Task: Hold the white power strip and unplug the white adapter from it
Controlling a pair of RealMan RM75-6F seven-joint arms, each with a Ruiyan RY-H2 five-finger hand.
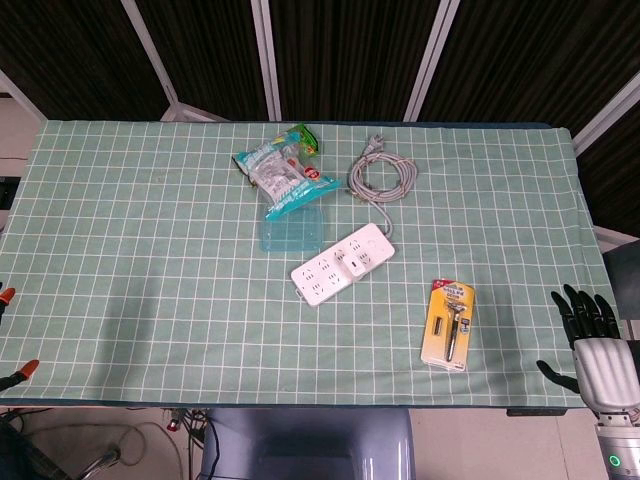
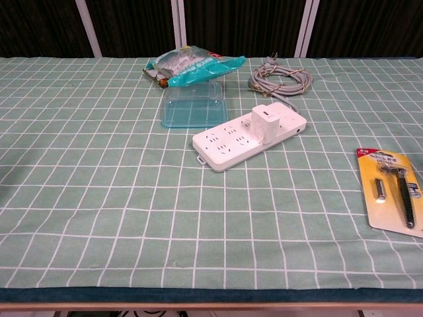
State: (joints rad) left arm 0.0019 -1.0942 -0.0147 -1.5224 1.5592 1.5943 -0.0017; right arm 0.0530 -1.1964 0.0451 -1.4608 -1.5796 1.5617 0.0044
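The white power strip (image 1: 322, 275) (image 2: 228, 146) lies diagonally on the green checked cloth near the table's middle. The white adapter (image 1: 357, 260) (image 2: 266, 124) stands plugged into it, toward its right end. The strip's grey cord (image 1: 382, 178) (image 2: 281, 80) lies coiled behind it. My right hand (image 1: 595, 345) hovers off the table's front right corner with its fingers spread, holding nothing, far from the strip. It does not show in the chest view. My left hand shows only in the head view.
A snack bag (image 1: 285, 170) (image 2: 192, 66) lies on a teal plastic lid (image 1: 293, 232) (image 2: 193, 105) just behind and left of the strip. A yellow carded razor pack (image 1: 450, 325) (image 2: 391, 195) lies at the front right. Two red-tipped fingers of my left hand poke in at the left edge.
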